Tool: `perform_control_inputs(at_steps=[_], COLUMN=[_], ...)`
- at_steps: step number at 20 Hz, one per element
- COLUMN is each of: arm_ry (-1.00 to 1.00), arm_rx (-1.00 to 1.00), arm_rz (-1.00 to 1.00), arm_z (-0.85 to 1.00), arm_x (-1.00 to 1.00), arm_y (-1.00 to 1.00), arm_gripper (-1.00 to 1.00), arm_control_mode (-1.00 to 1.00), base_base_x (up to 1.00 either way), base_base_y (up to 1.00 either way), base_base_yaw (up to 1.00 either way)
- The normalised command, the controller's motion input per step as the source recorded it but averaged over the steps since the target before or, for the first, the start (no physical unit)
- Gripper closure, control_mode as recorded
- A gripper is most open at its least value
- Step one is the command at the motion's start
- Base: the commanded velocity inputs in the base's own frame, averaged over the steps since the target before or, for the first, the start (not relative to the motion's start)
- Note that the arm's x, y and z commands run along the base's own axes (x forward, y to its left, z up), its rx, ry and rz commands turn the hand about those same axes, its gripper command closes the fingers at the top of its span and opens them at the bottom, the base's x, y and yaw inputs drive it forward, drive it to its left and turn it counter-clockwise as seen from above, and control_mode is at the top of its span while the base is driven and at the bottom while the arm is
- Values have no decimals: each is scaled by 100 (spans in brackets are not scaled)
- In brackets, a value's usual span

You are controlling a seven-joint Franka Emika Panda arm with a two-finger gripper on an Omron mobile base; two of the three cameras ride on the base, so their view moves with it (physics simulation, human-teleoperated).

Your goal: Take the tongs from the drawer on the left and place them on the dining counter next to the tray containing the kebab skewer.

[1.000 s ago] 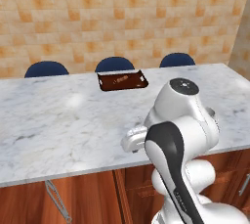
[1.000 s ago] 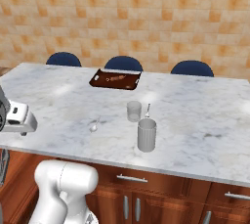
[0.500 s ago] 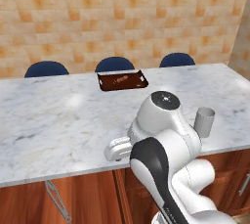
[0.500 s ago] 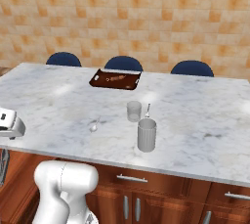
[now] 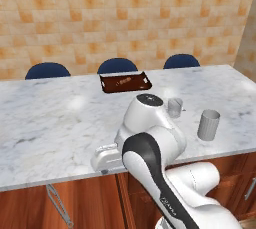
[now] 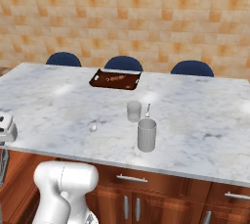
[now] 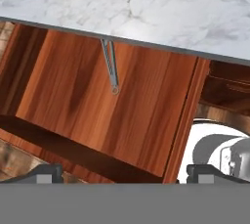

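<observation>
My hand (image 7: 122, 169) is spread wide and released, grasping nothing, its two dark tips apart at the lower edge of the hand view. In front of it the open drawer (image 7: 107, 105) shows its red-brown wood floor, and the tongs (image 7: 111, 69) lie in it, slim and grey, partly tucked under the marble edge above. In the left base view the tongs (image 5: 57, 205) show below the surface's near edge, at the left. On the surface (image 5: 45, 123), at its far side, the dark tray (image 5: 125, 81) holds the kebab skewer (image 5: 121, 81). Two grey cups (image 5: 208, 125) stand toward the near right. My arm folds down over the near edge, the hand low and left.
</observation>
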Motion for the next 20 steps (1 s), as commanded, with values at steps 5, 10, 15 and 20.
perform_control_inputs(at_steps=[5, 10, 15, 20], arm_ry=[15, 11, 11, 3], arm_rx=[0, 0, -3, -9], arm_rz=[9, 6, 1, -4], arm_z=[-46, -58, -57, -35], arm_x=[0, 4, 5, 0], arm_y=[50, 46, 33, 11], arm_gripper=[-100, -100, -100, -100], arm_control_mode=[-100, -100, -100, -100], base_base_x=[0, 0, 0, 0], base_base_y=[0, 0, 0, 0], base_base_yaw=[0, 0, 0, 0])
